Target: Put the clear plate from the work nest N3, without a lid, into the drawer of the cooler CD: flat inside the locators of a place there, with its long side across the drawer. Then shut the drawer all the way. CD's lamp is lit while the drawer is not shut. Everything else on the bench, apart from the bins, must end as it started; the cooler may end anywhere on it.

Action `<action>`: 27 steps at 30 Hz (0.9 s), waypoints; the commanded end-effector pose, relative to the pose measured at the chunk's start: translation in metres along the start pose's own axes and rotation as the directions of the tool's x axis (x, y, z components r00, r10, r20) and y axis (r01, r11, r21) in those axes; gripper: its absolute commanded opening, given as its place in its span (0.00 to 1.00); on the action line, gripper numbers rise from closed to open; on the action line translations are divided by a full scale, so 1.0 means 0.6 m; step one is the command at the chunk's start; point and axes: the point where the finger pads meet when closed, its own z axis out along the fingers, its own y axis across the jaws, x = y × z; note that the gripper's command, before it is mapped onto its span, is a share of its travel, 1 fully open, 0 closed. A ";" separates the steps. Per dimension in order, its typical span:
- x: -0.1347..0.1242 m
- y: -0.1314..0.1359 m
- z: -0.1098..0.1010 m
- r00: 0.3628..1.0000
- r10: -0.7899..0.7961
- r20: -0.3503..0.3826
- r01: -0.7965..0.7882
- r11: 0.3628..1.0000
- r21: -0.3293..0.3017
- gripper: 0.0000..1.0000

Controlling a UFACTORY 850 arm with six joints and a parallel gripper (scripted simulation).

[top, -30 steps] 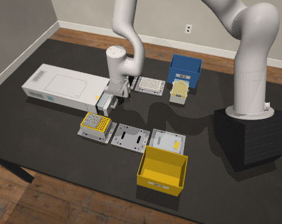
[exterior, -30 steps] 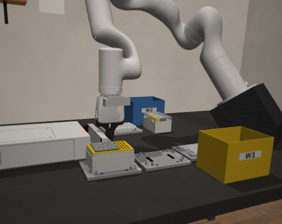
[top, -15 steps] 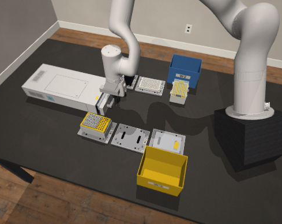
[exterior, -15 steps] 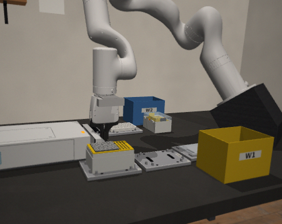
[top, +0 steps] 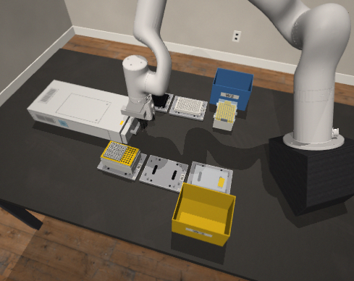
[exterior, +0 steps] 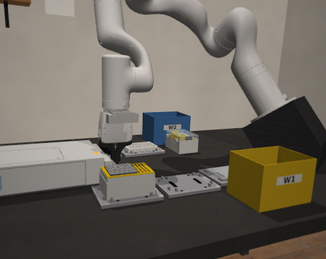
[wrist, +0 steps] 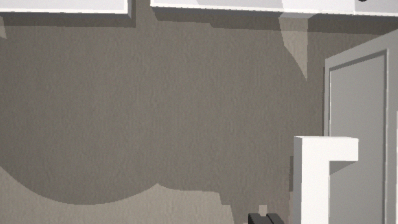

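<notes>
Top view: you're looking at the pincer (top: 141,127) hanging low, pointing down at the table (top: 62,203), just beside the drawer end of the cooler (top: 80,106). The lamp (top: 121,122) is glowing orange, so the drawer isn't fully shut. The drawer front (top: 127,131) is sitting almost flush w/ the cooler body. The clear plate isn't showing here, so you can't tell where it's lying. A white well plate (top: 188,106) is resting on a nest behind the arm.

Exterior view: the pincer (exterior: 116,157) is reaching down btw. the cooler (exterior: 41,167) and a yellow-topped tip box (exterior: 127,181). Its fingers are pressing fully together, gripping nothing. The lamp (exterior: 96,152) is shining here too. Can't tell if the fingers are touching the drawer front.

Wrist view: the dark fingertips are sitting closed at the bottom edge, nothing btw. them. A white bracket-like piece (wrist: 320,175) and a grey panel (wrist: 357,125) are filling the right side, over bare table (wrist: 150,125).
</notes>
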 end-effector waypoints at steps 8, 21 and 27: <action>0.000 -0.013 -0.001 1.000 0.000 0.000 0.000 1.000 -0.001 0.00; 0.000 -0.043 -0.001 1.000 0.000 0.000 0.000 1.000 -0.001 0.00; 0.000 -0.057 -0.001 1.000 0.000 0.000 0.000 1.000 -0.001 0.00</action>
